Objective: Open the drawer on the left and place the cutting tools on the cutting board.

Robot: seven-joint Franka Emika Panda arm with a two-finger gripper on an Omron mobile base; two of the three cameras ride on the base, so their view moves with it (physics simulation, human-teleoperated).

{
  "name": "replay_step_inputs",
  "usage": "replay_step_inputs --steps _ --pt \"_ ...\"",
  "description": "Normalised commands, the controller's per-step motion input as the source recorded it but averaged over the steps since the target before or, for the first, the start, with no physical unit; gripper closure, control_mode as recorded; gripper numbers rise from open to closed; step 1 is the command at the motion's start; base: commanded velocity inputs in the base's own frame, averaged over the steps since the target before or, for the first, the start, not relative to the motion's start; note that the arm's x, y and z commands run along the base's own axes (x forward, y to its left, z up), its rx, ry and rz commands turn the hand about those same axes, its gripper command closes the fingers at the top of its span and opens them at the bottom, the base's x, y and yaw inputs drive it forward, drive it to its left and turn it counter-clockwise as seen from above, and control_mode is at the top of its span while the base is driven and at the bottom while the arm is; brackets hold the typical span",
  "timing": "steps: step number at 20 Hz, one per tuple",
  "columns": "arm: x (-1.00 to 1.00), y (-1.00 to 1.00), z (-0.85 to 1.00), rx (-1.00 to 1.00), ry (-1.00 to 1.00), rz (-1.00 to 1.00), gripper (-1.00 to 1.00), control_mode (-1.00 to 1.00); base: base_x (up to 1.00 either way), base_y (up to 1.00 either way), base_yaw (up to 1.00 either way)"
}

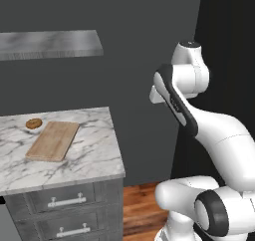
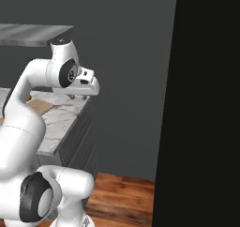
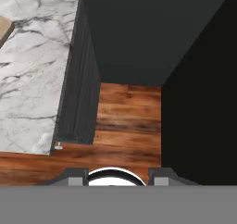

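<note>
Hovering claw [image 2: 78, 97] beside desk

Glossy white rounded arm [image 1: 219, 130] segments, dark grey joint bands, round black-rimmed caps, white bulbous base.

A small round brown pastry [image 1: 34, 123] sits on the marble desk [image 1: 94, 153] near its back edge. A grey shelf [image 1: 50, 43] hangs above the desk; wooden floor [image 3: 127, 114] lies beside it.
</note>
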Motion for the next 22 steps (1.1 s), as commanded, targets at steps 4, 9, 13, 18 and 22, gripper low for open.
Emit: replay_step_inputs --steps 4,9,13,18,22 --pt "-0.23 0.19 -0.06 -0.07 0.00 0.03 -1.00 -1.00 0.00 0.00 0.00" --pt "-0.40 0.86 -0.17 -0.16 0.00 0.16 -1.00 -1.00 0.00 0.00 0.00" --pt "-0.43 1.00 -0.23 -0.21 0.00 0.20 -1.00 -1.00 0.00 0.00 0.00" --pt "-0.56 1.00 -0.38 -0.23 0.00 0.22 -1.00 -1.00 0.00 0.00 0.00" --pt "-0.58 0.92 -0.55 -0.21 0.00 0.20 -1.00 -1.00 0.00 0.00 0.00"
